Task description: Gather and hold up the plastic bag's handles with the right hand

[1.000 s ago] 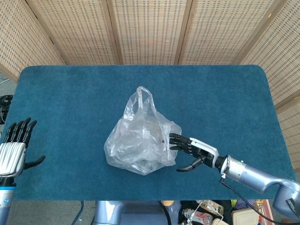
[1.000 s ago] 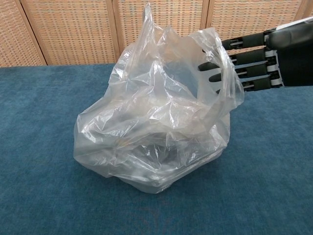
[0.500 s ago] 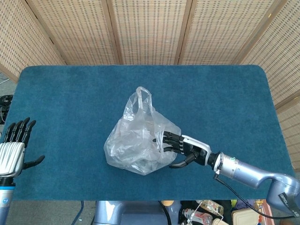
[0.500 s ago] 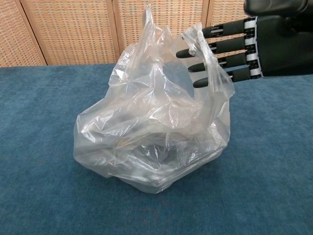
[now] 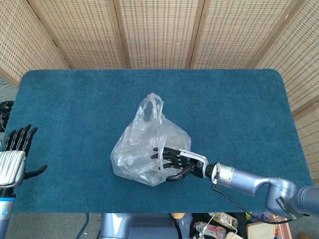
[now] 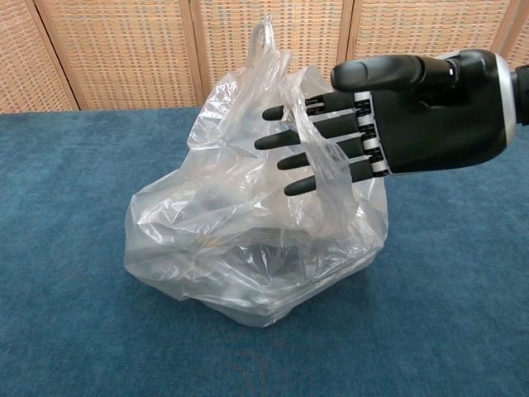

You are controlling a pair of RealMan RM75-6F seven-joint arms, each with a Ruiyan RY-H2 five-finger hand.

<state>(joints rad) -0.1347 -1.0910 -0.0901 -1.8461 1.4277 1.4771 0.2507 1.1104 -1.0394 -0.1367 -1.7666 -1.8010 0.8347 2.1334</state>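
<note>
A clear, crumpled plastic bag (image 5: 137, 152) (image 6: 240, 248) sits in the middle of the blue table. Its far handle (image 5: 152, 105) (image 6: 266, 37) stands up in a loop. The near handle (image 6: 318, 149) lies as a strap across the fingers of my right hand (image 5: 175, 162) (image 6: 388, 116). That hand reaches in from the right with straight, spread fingers pushed through the near loop, and it grips nothing. My left hand (image 5: 15, 157) hovers open at the table's left edge, far from the bag, and is out of the chest view.
The blue felt table (image 5: 75, 99) reaches back to a wicker screen (image 5: 159, 30). Bottles and boxes (image 5: 219, 230) lie on the floor below the front edge at the right.
My right hand has slid left, from beside the bag into its near handle loop. The handle strap now drapes over the fingers. The left hand has stayed put.
</note>
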